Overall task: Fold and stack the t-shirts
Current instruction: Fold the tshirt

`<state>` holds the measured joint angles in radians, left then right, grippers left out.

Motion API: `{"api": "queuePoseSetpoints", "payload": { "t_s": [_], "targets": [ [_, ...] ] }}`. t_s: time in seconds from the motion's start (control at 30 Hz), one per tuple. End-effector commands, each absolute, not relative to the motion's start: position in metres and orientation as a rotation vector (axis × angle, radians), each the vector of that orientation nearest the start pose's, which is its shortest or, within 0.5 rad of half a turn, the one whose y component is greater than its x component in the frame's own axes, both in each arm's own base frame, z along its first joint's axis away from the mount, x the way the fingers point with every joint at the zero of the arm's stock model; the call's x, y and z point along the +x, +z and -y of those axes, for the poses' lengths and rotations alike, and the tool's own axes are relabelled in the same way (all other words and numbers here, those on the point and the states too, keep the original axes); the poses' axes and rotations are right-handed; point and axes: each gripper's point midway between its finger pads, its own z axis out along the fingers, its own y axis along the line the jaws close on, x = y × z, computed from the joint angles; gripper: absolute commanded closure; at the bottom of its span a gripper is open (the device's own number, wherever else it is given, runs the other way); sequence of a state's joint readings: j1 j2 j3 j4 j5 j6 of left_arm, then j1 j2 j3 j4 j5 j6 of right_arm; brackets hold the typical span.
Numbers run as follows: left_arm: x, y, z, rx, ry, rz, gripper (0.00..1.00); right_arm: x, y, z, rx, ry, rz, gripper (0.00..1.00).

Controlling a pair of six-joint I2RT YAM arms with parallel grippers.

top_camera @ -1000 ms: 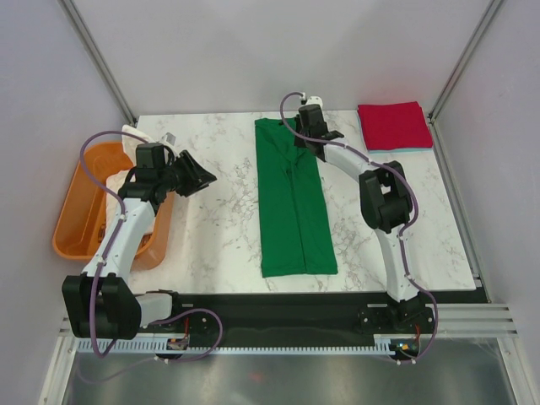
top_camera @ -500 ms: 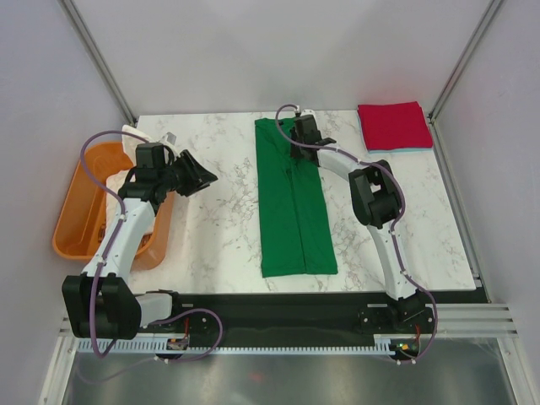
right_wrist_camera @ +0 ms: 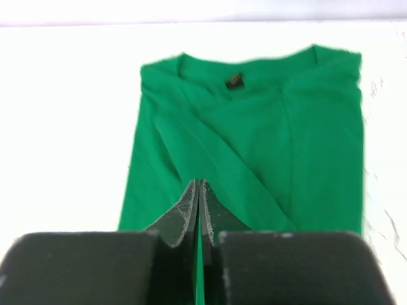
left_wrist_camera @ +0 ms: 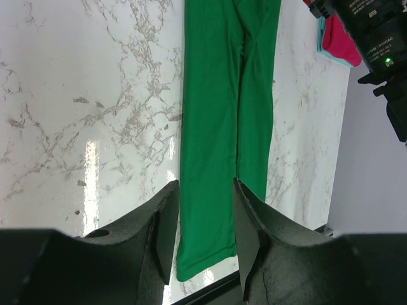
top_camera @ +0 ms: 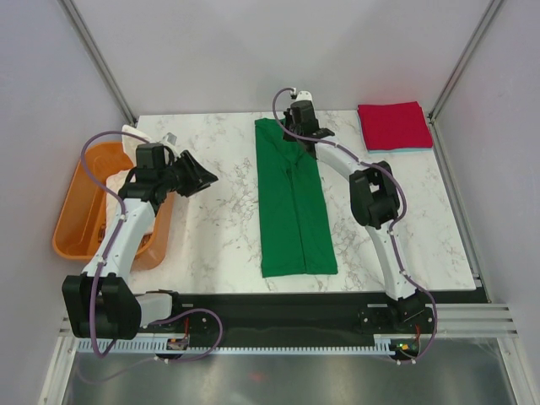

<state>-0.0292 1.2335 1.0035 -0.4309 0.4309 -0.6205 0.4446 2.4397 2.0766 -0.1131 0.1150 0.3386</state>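
Right tool (right_wrist_camera: 199, 185) closed over one green t-shirt (top_camera: 295, 202), left tool (left_wrist_camera: 205, 184) part open, one red t-shirt (top_camera: 390, 125).

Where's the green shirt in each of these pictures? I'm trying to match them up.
Top external: green shirt lies lengthwise mid-table, collar at the far end.
Left wrist: green shirt runs top to bottom, right of centre.
Right wrist: green shirt fills the middle, collar at top.
Shared landmark: the marble table under it.
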Motion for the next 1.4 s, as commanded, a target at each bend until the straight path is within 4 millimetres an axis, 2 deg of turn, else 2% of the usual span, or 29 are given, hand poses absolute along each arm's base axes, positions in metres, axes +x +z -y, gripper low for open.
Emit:
{"api": "queuePoseSetpoints", "payload": {
  "t_s": [0.0, 0.03, 0.07, 0.1, 0.17, 0.2, 0.27, 0.43, 0.53, 0.67, 0.8, 0.9, 1.0, 1.1, 1.27, 1.33, 1.37],
  "targets": [
    [0.339, 0.210, 0.108, -0.397, -0.863, -2.211, 0.53, 0.633, 0.109, -0.304, -0.025, 0.439, -1.969, 0.95],
    [0.339, 0.209, 0.108, -0.396, -0.862, -2.213, 0.53, 0.634, 0.104, -0.305, -0.020, 0.443, -1.974, 0.97],
    [0.339, 0.210, 0.108, -0.394, -0.864, -2.211, 0.53, 0.638, 0.107, -0.308, -0.011, 0.462, -1.961, 0.98],
    [0.339, 0.209, 0.108, -0.397, -0.863, -2.212, 0.53, 0.642, 0.099, -0.313, -0.012, 0.485, -1.952, 0.97],
    [0.339, 0.209, 0.108, -0.396, -0.864, -2.213, 0.53, 0.645, 0.102, -0.326, -0.030, 0.555, -1.937, 0.98],
    [0.340, 0.208, 0.108, -0.398, -0.863, -2.214, 0.53, 0.646, 0.093, -0.331, -0.019, 0.588, -1.942, 0.98],
    [0.340, 0.209, 0.108, -0.399, -0.864, -2.212, 0.53, 0.645, 0.090, -0.338, -0.023, 0.633, -1.939, 0.98],
    [0.340, 0.205, 0.109, -0.403, -0.872, -2.225, 0.53, 0.639, 0.066, -0.342, -0.017, 0.657, -1.975, 0.99],
    [0.341, 0.203, 0.110, -0.403, -0.875, -2.229, 0.53, 0.638, 0.063, -0.340, -0.023, 0.638, -1.982, 1.00],
    [0.341, 0.203, 0.109, -0.405, -0.868, -2.229, 0.53, 0.640, 0.075, -0.340, -0.041, 0.633, -1.956, 0.99],
    [0.341, 0.201, 0.109, -0.404, -0.866, -2.233, 0.53, 0.642, 0.104, -0.346, -0.060, 0.670, -1.892, 0.99],
    [0.341, 0.202, 0.109, -0.402, -0.866, -2.230, 0.53, 0.643, 0.118, -0.347, -0.059, 0.683, -1.858, 0.99],
    [0.341, 0.201, 0.109, -0.403, -0.863, -2.233, 0.53, 0.646, 0.121, -0.350, -0.048, 0.694, -1.839, 0.98],
    [0.342, 0.201, 0.109, -0.404, -0.866, -2.233, 0.53, 0.648, 0.109, -0.354, -0.025, 0.727, -1.845, 0.97],
    [0.342, 0.199, 0.109, -0.401, -0.867, -2.239, 0.53, 0.650, 0.078, -0.355, 0.014, 0.742, -1.879, 0.97],
    [0.342, 0.199, 0.111, -0.393, -0.873, -2.242, 0.53, 0.651, 0.076, -0.358, 0.025, 0.755, -1.878, 0.97],
    [0.342, 0.199, 0.111, -0.387, -0.875, -2.239, 0.53, 0.651, 0.063, -0.357, 0.031, 0.743, -1.905, 0.97]
  ]
}}
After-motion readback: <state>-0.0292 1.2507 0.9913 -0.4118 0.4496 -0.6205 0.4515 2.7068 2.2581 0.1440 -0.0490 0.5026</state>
